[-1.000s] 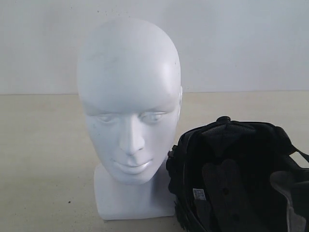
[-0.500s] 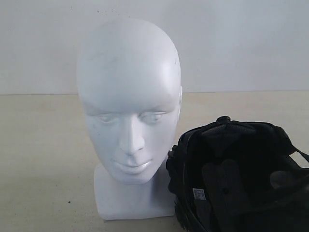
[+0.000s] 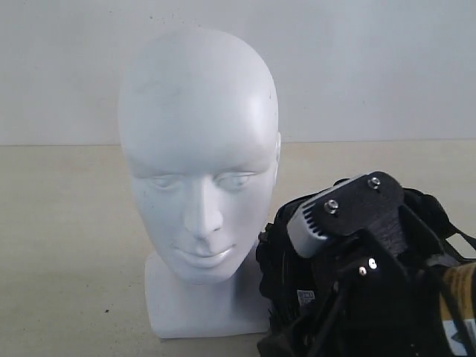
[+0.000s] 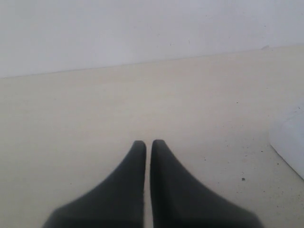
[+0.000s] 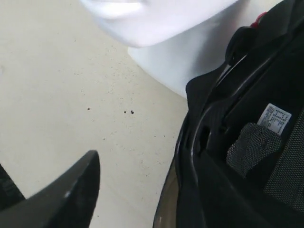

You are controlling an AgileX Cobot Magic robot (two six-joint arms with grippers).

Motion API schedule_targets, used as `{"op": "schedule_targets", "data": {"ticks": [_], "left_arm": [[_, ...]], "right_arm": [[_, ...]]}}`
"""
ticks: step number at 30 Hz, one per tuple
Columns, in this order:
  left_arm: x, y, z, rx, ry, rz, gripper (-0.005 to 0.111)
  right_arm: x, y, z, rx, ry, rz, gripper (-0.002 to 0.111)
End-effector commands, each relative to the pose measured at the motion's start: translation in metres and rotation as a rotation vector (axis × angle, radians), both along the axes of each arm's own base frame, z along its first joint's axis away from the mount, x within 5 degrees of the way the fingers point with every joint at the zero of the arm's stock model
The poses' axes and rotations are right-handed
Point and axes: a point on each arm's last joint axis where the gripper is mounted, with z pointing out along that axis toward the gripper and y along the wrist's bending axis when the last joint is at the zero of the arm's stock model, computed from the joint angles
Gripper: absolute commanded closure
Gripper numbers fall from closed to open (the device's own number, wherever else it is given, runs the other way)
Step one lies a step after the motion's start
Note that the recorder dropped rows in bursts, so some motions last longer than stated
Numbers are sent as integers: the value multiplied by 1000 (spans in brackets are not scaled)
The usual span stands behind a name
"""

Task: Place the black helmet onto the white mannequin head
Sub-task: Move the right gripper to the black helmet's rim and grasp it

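The white mannequin head (image 3: 197, 134) stands upright on its blocky base, facing the exterior camera. The black helmet (image 3: 277, 245) lies beside it on the right, opening upward. My right arm (image 3: 357, 223) hangs over the helmet and hides most of its lining. In the right wrist view, my right gripper (image 5: 152, 190) is open: one finger (image 5: 76, 190) is over the table outside the helmet's rim (image 5: 194, 142), and the other is hidden. The smoky visor edge (image 5: 166, 204) shows below the rim. My left gripper (image 4: 148, 142) is shut on nothing, well above bare table.
A pale wall rises behind the beige table (image 3: 67, 238). A corner of the mannequin's base (image 4: 289, 142) shows in the left wrist view, off to one side of the shut fingers. A white label (image 5: 275, 118) sits inside the helmet's padding.
My right arm has come into the exterior view and now covers most of the helmet's inside. The helmet and the mannequin head have not moved.
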Motion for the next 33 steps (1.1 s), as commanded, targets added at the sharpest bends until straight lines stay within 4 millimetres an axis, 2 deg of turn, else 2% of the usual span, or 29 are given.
{"op": "schedule_targets", "data": {"ticks": [1,3,13,24,33], "left_arm": [[0,0,0,5,-4,1,102],[0,0,0,5,-4,1,102],[0,0,0,5,-4,1,102],[0,0,0,5,-4,1,102],[0,0,0,5,-4,1,102]], "right_arm": [[7,4,-9,-47,-24,-27,40],[11,4,-12,-57,-32,-62,37],[23,18,-44,-164,12,-77,37],[33,28,-69,-213,23,-86,37],[41,31,-70,-187,4,-170,37]]}}
